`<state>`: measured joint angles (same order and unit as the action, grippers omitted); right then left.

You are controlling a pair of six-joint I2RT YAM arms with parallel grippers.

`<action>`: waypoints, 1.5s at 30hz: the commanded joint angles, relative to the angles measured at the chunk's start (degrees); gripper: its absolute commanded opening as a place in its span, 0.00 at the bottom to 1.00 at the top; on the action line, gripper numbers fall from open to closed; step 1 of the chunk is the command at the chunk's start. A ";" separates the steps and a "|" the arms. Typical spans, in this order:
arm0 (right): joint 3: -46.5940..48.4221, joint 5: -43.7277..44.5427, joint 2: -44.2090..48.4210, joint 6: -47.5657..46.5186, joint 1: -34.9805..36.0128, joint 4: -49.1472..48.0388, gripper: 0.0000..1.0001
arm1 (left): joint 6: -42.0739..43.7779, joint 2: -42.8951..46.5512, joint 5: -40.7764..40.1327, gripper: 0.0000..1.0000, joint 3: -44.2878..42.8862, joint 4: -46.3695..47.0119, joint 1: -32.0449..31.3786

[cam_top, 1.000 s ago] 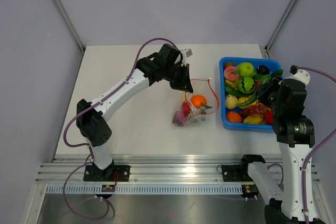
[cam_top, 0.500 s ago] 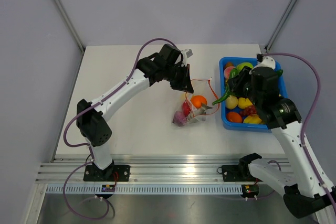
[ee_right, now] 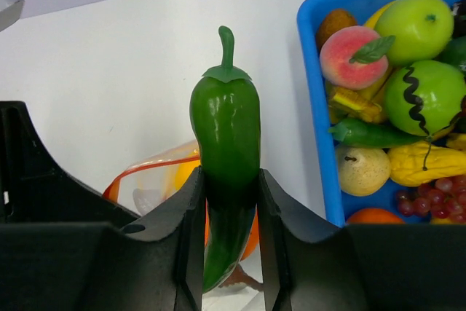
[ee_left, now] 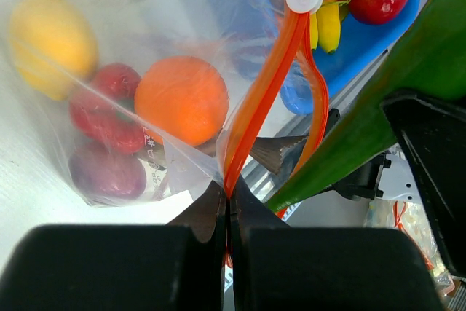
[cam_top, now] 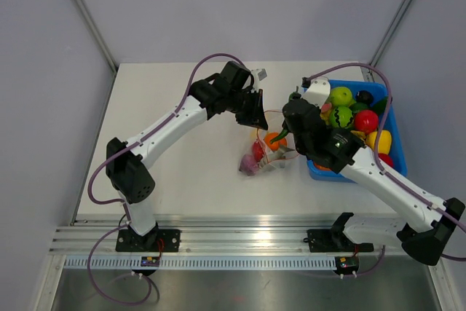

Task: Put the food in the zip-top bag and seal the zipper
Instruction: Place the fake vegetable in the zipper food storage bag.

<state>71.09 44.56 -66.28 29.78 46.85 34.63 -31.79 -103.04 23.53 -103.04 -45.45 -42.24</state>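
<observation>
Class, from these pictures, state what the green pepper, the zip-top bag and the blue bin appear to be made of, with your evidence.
Green pepper: probably moulded plastic; glossy, uniform skin with sharp highlights.
Zip-top bag: thin clear plastic film; see-through, creased, shiny.
Blue bin: likely rigid plastic; smooth, evenly coloured rim.

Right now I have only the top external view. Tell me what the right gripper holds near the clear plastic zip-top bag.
Observer: The right gripper is shut on a glossy green chili pepper, clamped mid-body, stem pointing away.
Operator: Report the left gripper's hold.
Observer: The left gripper pinches the orange-red zipper strip of the clear bag; the two lips part beyond it.
Operator: Check for yellow inside.
Observer: A yellow lemon-shaped toy lies inside the bag.
</observation>
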 commanded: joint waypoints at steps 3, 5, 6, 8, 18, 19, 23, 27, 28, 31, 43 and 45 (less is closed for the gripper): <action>0.28 18.54 -2.44 0.90 4.38 -5.80 0.00 | 0.15 2.32 -0.32 0.00 -2.07 0.54 -0.21; 0.89 21.17 -4.38 1.07 5.35 -5.72 0.00 | 0.15 2.41 -0.15 0.00 -1.99 0.54 -0.21; 0.98 21.53 -5.51 1.24 5.97 -5.54 0.00 | 0.15 2.41 -0.15 0.00 -1.98 0.45 -0.30; 0.89 23.28 -6.49 1.68 6.85 -5.98 0.00 | 0.06 2.50 -0.24 0.00 -1.81 0.54 -0.21; 0.63 33.22 -14.75 17.38 12.03 0.94 0.00 | -0.46 3.02 0.29 0.00 -1.81 0.45 -0.12; 0.98 33.40 -16.49 20.29 12.30 2.88 0.00 | -0.55 3.20 0.38 0.00 -1.63 0.71 -0.12; 4.48 34.11 -21.86 38.03 13.09 16.66 0.00 | -0.90 3.82 1.25 0.00 -0.58 1.15 -0.12; 8.53 33.32 -30.11 61.20 13.27 37.45 0.00 | -1.78 4.96 3.01 0.00 2.49 3.08 -0.12; 10.28 33.23 -31.53 64.49 13.35 40.74 0.00 | -2.22 5.48 3.10 0.00 3.02 3.78 -0.12; 13.19 32.79 -36.10 79.44 14.06 54.98 0.00 | -2.40 6.10 3.45 0.00 4.52 4.58 -0.12; -8.83 21.12 -15.65 32.99 15.64 1.36 0.42 | -1.26 6.10 2.05 0.00 3.90 3.88 0.40; -9.91 19.61 -12.39 29.90 15.64 -0.18 0.49 | -0.99 6.19 1.78 0.00 3.90 3.62 0.49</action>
<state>63.07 67.44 -83.44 72.53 61.95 48.90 -33.19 -100.42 24.40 -98.08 -43.77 -42.13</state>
